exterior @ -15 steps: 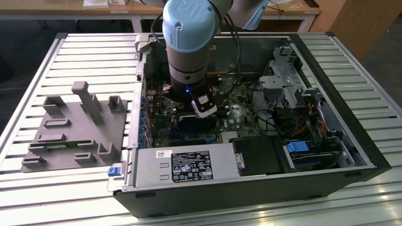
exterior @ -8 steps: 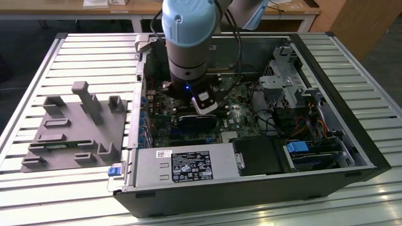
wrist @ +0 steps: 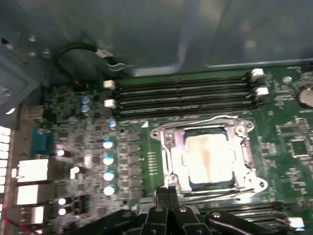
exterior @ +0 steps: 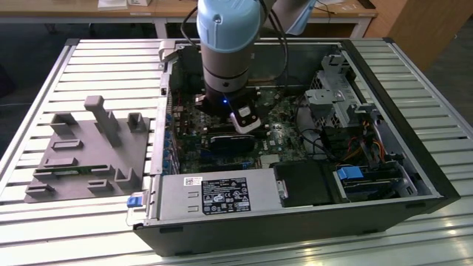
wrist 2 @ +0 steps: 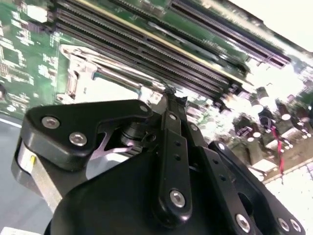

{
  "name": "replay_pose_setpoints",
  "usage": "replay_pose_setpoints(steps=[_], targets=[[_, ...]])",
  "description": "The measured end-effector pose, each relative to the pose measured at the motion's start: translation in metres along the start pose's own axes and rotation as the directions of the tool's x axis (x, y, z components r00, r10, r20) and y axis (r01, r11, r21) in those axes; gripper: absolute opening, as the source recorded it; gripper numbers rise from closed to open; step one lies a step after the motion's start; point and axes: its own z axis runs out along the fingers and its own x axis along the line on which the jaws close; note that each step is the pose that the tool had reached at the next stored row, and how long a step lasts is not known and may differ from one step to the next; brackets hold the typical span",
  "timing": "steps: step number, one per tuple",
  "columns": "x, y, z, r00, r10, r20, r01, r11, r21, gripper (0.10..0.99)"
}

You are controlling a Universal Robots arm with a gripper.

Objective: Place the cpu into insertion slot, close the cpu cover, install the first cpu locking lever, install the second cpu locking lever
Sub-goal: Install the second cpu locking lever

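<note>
The thin, fragile cpu [wrist: 208, 159] is seen seated under its cover [wrist: 171, 161], fingers [wrist: 167, 196] pressed together beside it.

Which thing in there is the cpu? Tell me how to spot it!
In the first wrist view, find the green motherboard with its row of long black memory slots. Just beside those slots sits a silver cpu cover, a metal frame. The cpu is the pale, flat square showing through that frame's window, the only smooth shiny patch among tiny parts.
</note>
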Motion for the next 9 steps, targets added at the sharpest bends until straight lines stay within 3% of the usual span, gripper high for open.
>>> replay_pose_setpoints(steps=[9], targets=[[-0.0264,0.0028,0.0006,1.0,0.001,0.0003,-0.001,1.0,0.0,0.106]])
